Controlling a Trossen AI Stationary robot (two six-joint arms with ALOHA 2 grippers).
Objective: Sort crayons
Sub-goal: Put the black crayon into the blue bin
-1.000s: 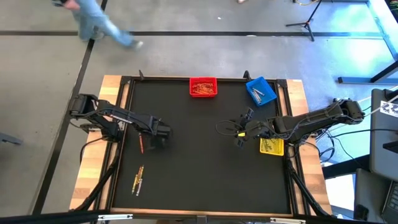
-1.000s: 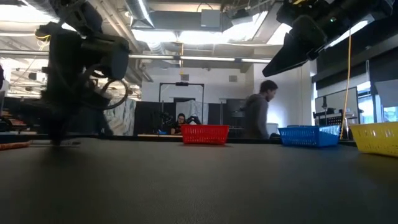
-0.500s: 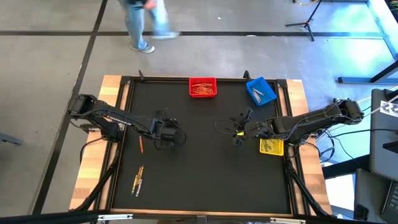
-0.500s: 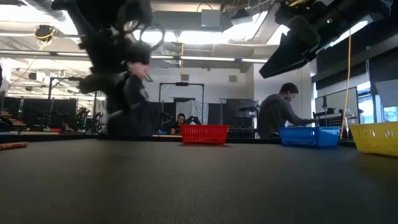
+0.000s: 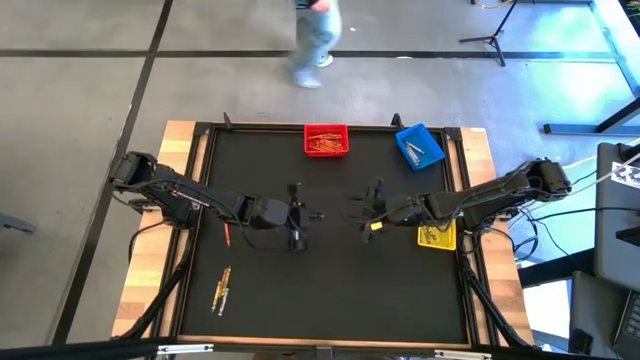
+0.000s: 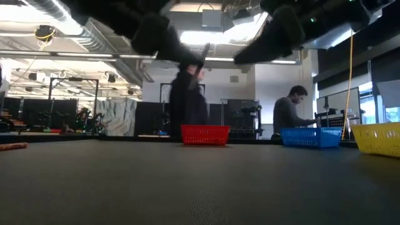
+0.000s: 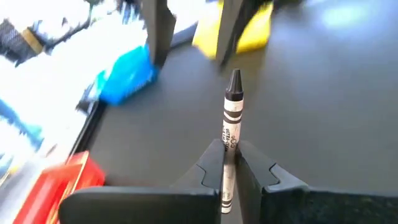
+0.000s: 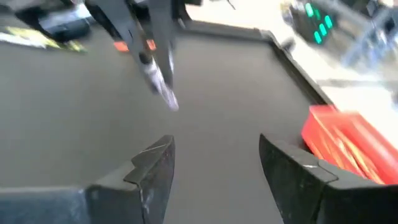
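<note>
crayon (image 7: 232, 121) in the left gripper (image 7: 229, 163), pinched between closed fingers with its dark tip pointing forward. a second ago that gripper sat low over the surface (image 5: 330, 290) near its left edge, by a red crayon (image 5: 227, 234) lying there; now it has lifted and swung to mid-surface, facing the right gripper (image 5: 371, 208). the right gripper has also edged inward from beside the yellow bin (image 5: 437, 236), and its wrist view shows the fingers (image 8: 151, 163) spread wide, holding nothing, with the left gripper just ahead. this looks like a handover being set up, so the pale-wrapped, dark-tipped crayon can reach a bin on the right side. more crayons (image 5: 221, 288) wait near the left front. red bin (image 5: 326, 140) and blue bin (image 5: 419, 146) stand at the far edge.
</note>
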